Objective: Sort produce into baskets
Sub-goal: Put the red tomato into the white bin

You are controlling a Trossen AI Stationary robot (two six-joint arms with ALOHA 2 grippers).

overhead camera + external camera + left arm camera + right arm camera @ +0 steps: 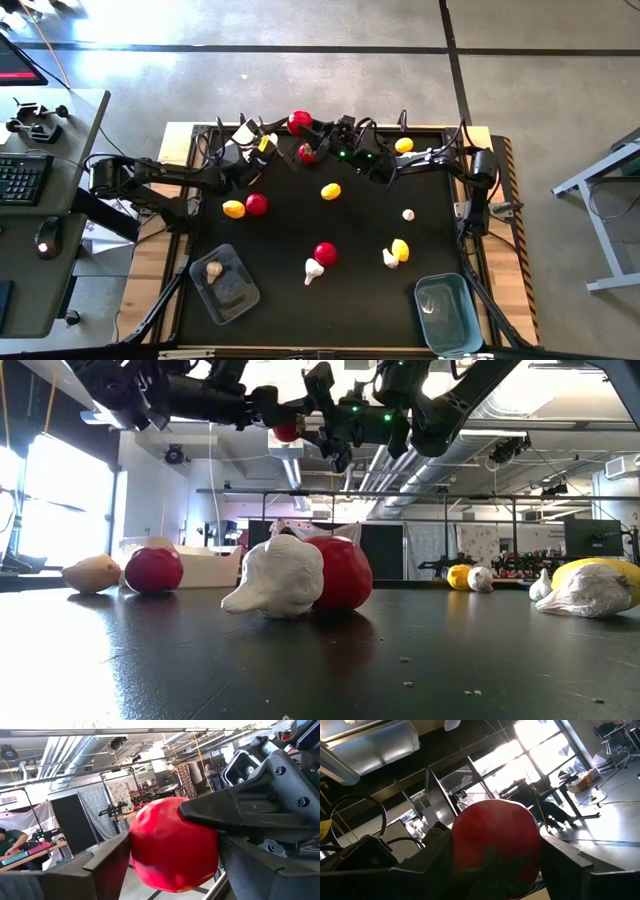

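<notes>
A red tomato (pixel 308 153) hangs high over the far middle of the table, between both grippers. My right gripper (pixel 495 867) comes from the table's right and is shut on it; the tomato's green top (pixel 492 862) faces that wrist. My left gripper (pixel 172 870) comes from the left, open, with its fingers on either side of the same tomato (pixel 172 845). A second tomato (pixel 300 122) shows at the table's far edge. The clear basket (pixel 240 300) and the blue basket (pixel 445 312) stand at the near edge. My right gripper pinches the tomato's two sides (pixel 532 842) between its two fingers, coming roughly level from the table's right; one fingertip (pixel 200 812) lies on the tomato's upper side. The tomato is lifted clear. My left gripper's fingers (pixel 107 865) border the tomato; whether they touch it I cannot tell.
Loose on the table: a lemon (pixel 233 209) beside a tomato (pixel 257 204), lemons (pixel 331 191) (pixel 404 145) (pixel 401 248), garlic (pixel 408 214) (pixel 314 270), a tomato (pixel 325 253). A beige piece (pixel 213 269) lies in the clear basket. A white tub (pixel 205 568) stands far left.
</notes>
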